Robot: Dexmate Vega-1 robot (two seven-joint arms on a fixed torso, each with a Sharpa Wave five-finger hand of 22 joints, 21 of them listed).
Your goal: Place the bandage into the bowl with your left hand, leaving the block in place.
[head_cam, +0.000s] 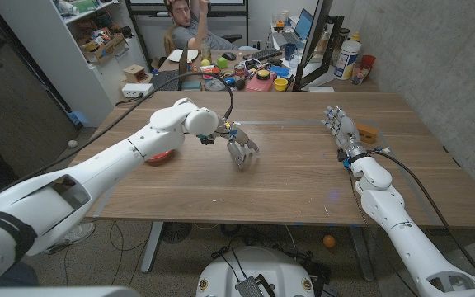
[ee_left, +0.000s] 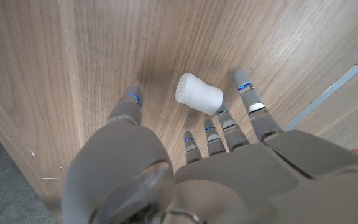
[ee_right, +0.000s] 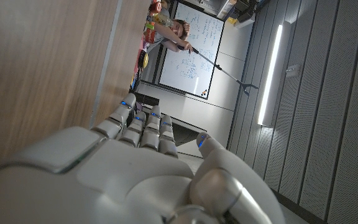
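Bandage (ee_left: 198,94): small white roll, lying sideways.

My left hand (head_cam: 242,150) reaches over the middle of the table (head_cam: 287,177), fingers pointing down. The bandage (ee_left: 198,94) lies on the tabletop directly beneath it — between my thumb and the other fingers. The bowl (head_cam: 160,156) sits on the table to the left, partly hidden behind my left arm. My right hand (head_cam: 342,132) stands at the table's right side — the block (head_cam: 368,133) lies just beside it, further right. A person (head_cam: 190,29) sits behind the table.
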